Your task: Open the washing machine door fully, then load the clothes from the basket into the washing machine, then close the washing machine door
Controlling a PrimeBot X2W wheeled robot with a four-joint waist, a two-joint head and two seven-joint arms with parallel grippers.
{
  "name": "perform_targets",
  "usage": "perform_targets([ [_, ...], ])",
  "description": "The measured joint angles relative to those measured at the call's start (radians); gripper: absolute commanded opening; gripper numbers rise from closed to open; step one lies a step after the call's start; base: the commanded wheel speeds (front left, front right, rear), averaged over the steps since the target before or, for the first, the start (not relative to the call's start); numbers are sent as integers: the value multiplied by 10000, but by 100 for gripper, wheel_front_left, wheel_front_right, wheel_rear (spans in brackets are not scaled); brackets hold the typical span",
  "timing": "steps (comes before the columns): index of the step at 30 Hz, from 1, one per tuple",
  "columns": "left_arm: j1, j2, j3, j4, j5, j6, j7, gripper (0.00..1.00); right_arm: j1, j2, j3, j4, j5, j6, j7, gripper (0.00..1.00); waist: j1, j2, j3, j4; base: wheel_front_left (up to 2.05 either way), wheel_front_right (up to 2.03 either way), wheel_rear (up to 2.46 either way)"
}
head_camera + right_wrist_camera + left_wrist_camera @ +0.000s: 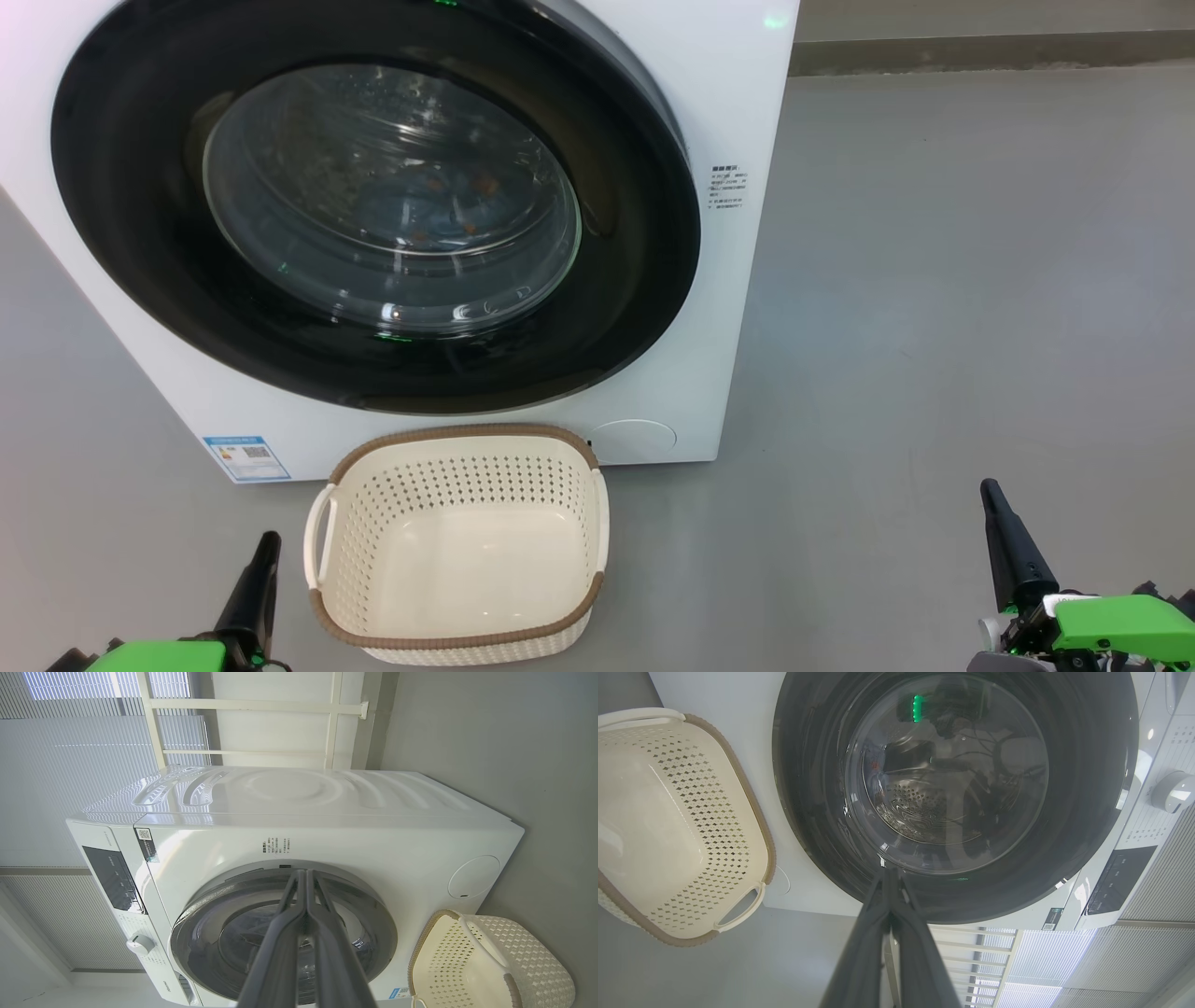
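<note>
Both claws are pinched fully shut with nothing in either. The left claw [268, 546] sits low, just left of the basket [467, 485]. The right claw [991, 493] is well off to the right over bare floor [934, 280]. Neither touches anything.

My read of the job: the basket is empty and stands on the floor close against the foot of the washing machine [719, 84]. The clothes [429, 201] show as a blue patch with orange specks behind the glass, inside the drum. The washing machine door [140, 205] looks seated flush on the front in the head and right wrist views. All three steps look done, so what's left is confirming the latch.

Doing that well: the pictures can't tell me whether the latch has caught. If in doubt, press a shut claw on the black rim at the side away from the hinge, never on the glass bowl. Push square to the front, short and firm. The hinge side isn't obvious from here, so check the grey edge at the rim's upper right first. Route the arms clear of the basket on the way in.
</note>
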Motion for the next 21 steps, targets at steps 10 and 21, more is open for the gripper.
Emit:
perform_targets([
  [10,0,-2,8,0,2,0,31,0,0,4,-6,-2,0,0,0,0,0,0,0,0,0,0,0],
  [21,0,-6,21,0,2,0,33,0,0,8,-10,-2,0,0,2,0,0,0,0,0,0,0,0],
])
